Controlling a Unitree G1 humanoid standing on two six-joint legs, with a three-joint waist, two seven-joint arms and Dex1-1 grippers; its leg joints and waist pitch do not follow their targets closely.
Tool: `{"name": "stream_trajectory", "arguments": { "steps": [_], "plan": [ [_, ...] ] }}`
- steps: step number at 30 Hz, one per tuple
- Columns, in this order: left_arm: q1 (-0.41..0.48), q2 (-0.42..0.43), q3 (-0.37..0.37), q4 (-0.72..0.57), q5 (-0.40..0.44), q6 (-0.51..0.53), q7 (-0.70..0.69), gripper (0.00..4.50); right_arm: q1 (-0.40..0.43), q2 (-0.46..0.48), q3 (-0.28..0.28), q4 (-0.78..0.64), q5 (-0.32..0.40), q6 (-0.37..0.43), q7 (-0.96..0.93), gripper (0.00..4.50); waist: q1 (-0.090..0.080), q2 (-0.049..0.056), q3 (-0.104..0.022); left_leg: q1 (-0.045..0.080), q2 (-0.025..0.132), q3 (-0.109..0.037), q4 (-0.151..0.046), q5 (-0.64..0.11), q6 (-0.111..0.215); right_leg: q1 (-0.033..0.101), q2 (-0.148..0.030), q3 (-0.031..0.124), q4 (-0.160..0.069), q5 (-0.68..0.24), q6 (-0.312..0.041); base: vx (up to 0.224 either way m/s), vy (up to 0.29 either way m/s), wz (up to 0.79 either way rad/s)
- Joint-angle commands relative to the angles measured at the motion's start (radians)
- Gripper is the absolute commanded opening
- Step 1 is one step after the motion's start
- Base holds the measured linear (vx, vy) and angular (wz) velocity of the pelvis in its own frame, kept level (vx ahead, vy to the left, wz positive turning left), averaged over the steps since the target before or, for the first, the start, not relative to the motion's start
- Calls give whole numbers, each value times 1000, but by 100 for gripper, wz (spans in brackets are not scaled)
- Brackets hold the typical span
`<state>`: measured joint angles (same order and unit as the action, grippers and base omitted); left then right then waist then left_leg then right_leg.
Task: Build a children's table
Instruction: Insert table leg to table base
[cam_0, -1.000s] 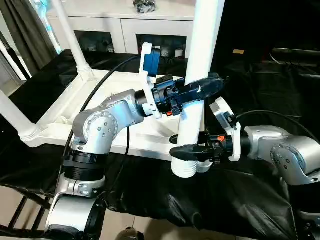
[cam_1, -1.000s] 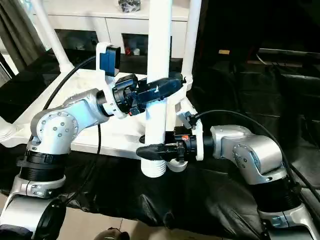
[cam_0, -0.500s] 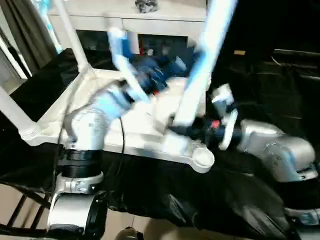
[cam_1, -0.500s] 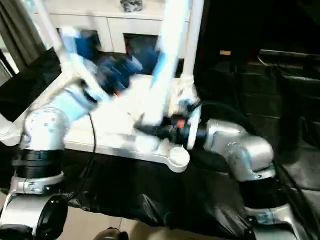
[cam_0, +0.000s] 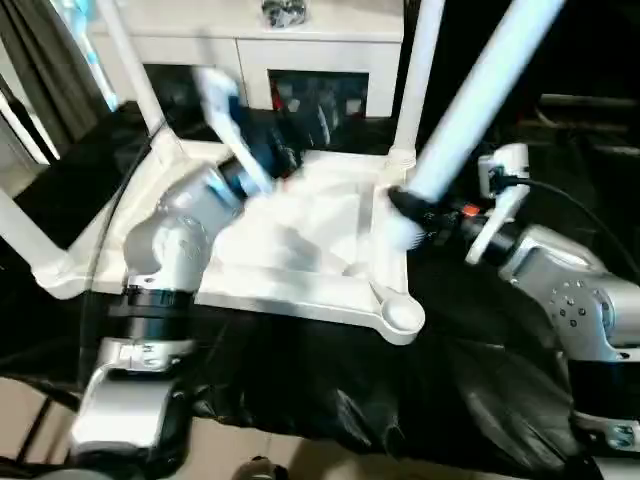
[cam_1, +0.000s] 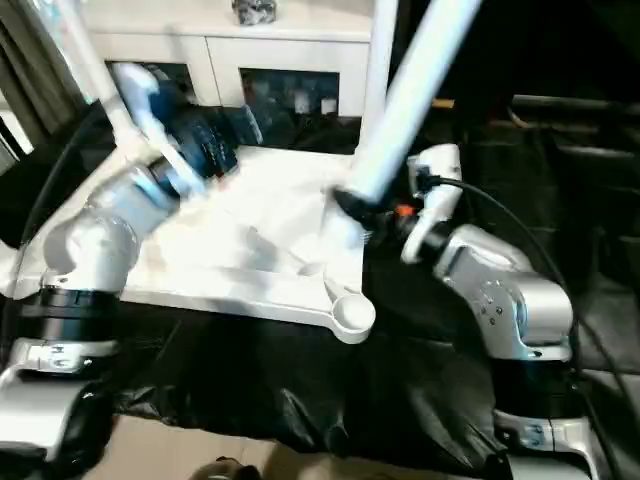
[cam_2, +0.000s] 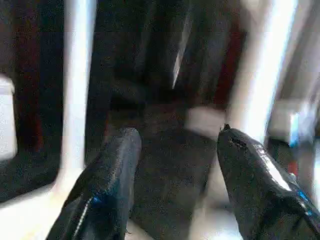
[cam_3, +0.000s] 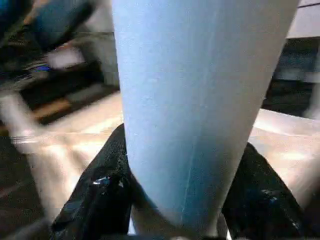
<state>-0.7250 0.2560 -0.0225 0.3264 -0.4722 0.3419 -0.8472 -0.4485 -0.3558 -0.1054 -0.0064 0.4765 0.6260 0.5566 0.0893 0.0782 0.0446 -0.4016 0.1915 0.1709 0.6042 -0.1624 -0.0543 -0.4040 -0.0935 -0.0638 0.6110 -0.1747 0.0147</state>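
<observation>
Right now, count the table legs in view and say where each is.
4. Three stand in tabletop sockets: near left corner, far left, far right. The fourth leans, held in the right gripper. The near right socket is empty.

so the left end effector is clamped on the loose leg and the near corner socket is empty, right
Not quite: the right end effector is the one clamped on the loose leg, as the right wrist view shows, its fingers against both sides. The left end effector is open with nothing between its fingers. The near corner socket is indeed empty.
</observation>
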Motion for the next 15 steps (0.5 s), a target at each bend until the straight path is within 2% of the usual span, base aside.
{"name": "stream_trajectory", "arguments": {
  "steps": [1, 2, 3, 5, 7, 10, 11, 12, 14, 15],
  "plan": [
    [28, 32, -78, 7, 83, -48, -50, 278, 17, 0, -2, -12, -27, -19, -33, 191, -3, -17, -76, 23, 15, -4, -66, -176, -16, 55, -36, 30, -70, -175, -168, 0, 0, 0],
    [39, 47, -107, 6, 113, -68, -68, 278, 25, 1, 0, -20, -33, -20, -43, 191, -3, -9, -79, 22, 17, -5, -66, -167, -9, 56, -38, 30, -66, -164, -175, 0, 0, 0],
    [49, 61, -129, 0, 124, -68, -94, 278, 31, 2, 1, -30, -34, -18, -49, 191, -5, -16, -79, 21, 17, -4, -65, -159, -3, 57, -37, 30, -65, -149, -181, 0, 0, 0],
    [71, 88, -178, 7, 171, -98, -130, 278, 53, 6, 8, -53, -42, -17, -60, 191, -6, -14, -78, 20, 18, -4, -67, -149, 6, 55, -38, 31, -64, -146, -186, 0, 0, 0],
    [93, 106, -218, 25, 206, -126, -159, 278, 78, 8, 21, -76, -51, -13, -65, 191, -8, -2, -78, 24, 20, -5, -67, -177, 2, 53, -38, 30, -63, -159, -191, 0, 0, 0],
    [107, 110, -251, 49, 233, -156, -192, 278, 97, 5, 34, -94, -61, -14, -65, 191, -6, -5, -73, 28, 20, -3, -72, -231, -7, 48, -39, 32, -73, -229, -185, 0, 0, 0],
    [110, 111, -269, 58, 250, -170, -202, 278, 103, 5, 35, -105, -57, -10, -64, 191, -5, -16, -73, 28, 22, -3, -73, -237, -9, 48, -41, 32, -73, -239, -185, 0, 0, 0],
    [113, 111, -285, 68, 267, -189, -211, 278, 109, 6, 35, -114, -52, -8, -63, 191, -2, -10, -73, 29, 23, -5, -74, -243, -10, 47, -43, 33, -74, -257, -179, 0, 0, 0],
    [121, 115, -309, 75, 284, -208, -234, 278, 124, 4, 45, -129, -52, -6, -56, 191, -2, -11, -71, 28, 23, -5, -75, -251, -12, 45, -43, 34, -76, -273, -172, 0, 0, 0],
    [131, 127, -340, 86, 313, -230, -254, 278, 150, -1, 67, -156, -53, 3, -43, 191, -1, -8, -70, 30, 24, -5, -76, -259, -13, 42, -43, 35, -79, -284, -165, 0, 0, 0]
  ]
}}
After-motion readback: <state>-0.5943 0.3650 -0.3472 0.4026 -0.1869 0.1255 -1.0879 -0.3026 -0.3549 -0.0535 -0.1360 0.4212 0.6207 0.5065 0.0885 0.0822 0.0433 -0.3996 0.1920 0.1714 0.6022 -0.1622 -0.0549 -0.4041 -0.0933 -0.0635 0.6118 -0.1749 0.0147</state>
